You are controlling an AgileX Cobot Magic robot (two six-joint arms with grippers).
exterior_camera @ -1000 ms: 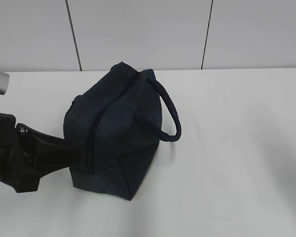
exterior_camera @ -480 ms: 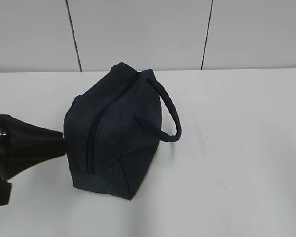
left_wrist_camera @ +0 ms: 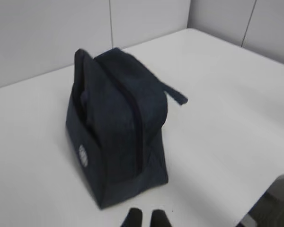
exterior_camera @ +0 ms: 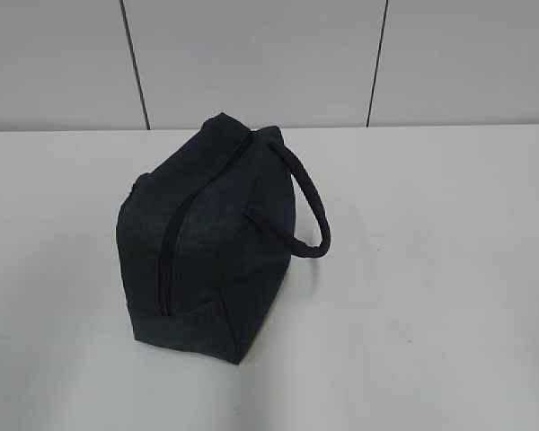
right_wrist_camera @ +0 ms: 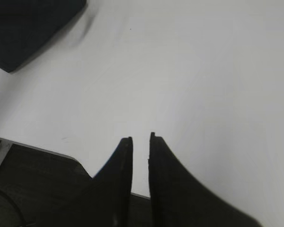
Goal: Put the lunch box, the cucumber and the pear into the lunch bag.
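Observation:
The dark navy lunch bag [exterior_camera: 211, 247] stands on the white table [exterior_camera: 431, 269], its top zipper [exterior_camera: 168, 260] drawn shut and its loop handle [exterior_camera: 310, 202] hanging to the right. It also shows in the left wrist view [left_wrist_camera: 116, 125], and one corner shows in the right wrist view [right_wrist_camera: 28, 28]. My left gripper [left_wrist_camera: 144, 218] hangs in front of the bag, apart from it, with its jaws nearly together and empty. My right gripper [right_wrist_camera: 139, 142] hovers at the table's edge, its jaws a thin slit apart and empty. Neither gripper shows in the exterior view. The lunch box, cucumber and pear are out of view.
A grey panelled wall [exterior_camera: 251, 63] runs behind the table. The table's front edge [right_wrist_camera: 42, 151] passes under my right gripper, and its corner [left_wrist_camera: 270, 187] shows at the lower right of the left wrist view.
My left gripper, which was at the bag's left end, has pulled back to the left and out of the exterior view. The bag has not moved.

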